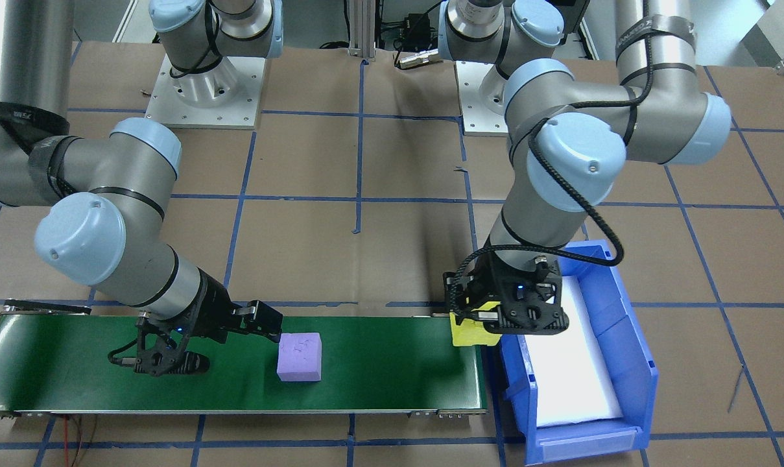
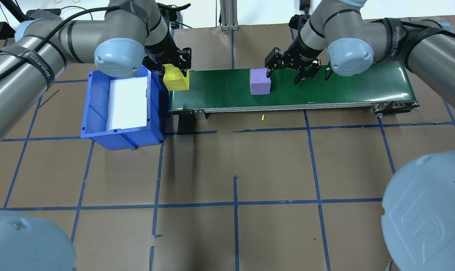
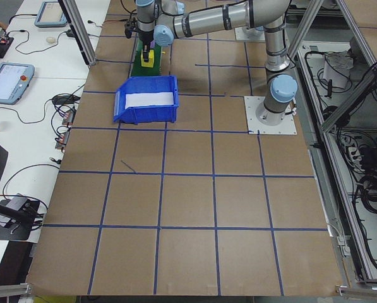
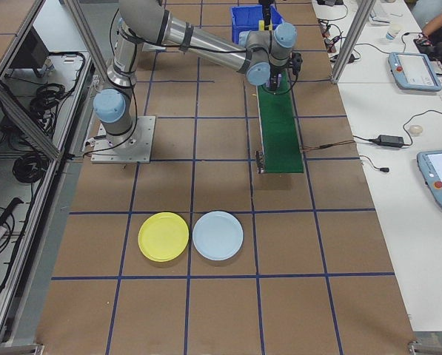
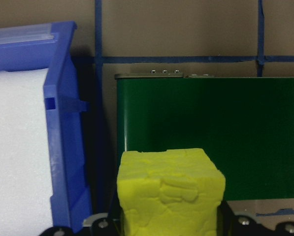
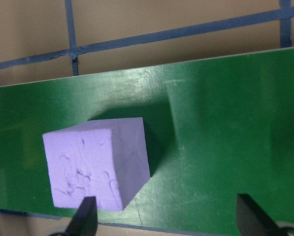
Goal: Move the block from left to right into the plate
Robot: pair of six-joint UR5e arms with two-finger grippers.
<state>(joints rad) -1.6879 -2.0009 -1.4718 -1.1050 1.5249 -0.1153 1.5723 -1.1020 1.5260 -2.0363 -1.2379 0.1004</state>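
A: Left pincer (image 2: 176,71)?
B: Clamped on the yellow block (image 2: 175,79), hanging over the belt (image 2: 325,90) end beside the blue bin (image 2: 95,113).

A: Right pincer (image 2: 293,71)?
B: Spread wide, low over the belt; purple block (image 2: 260,81) just beside one fingertip (image 6: 85,216), not between them.

A: Yellow plate (image 4: 163,237)?
B: On the table (image 2: 235,169), well apart from both pincers, just beside a pale blue plate (image 4: 218,235).

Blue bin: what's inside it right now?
The blue bin holds a white foam-like liner covering most of its floor. No block lies on the visible liner. The left gripper, holding the yellow block, hides the bin's conveyor-side corner in the front view.
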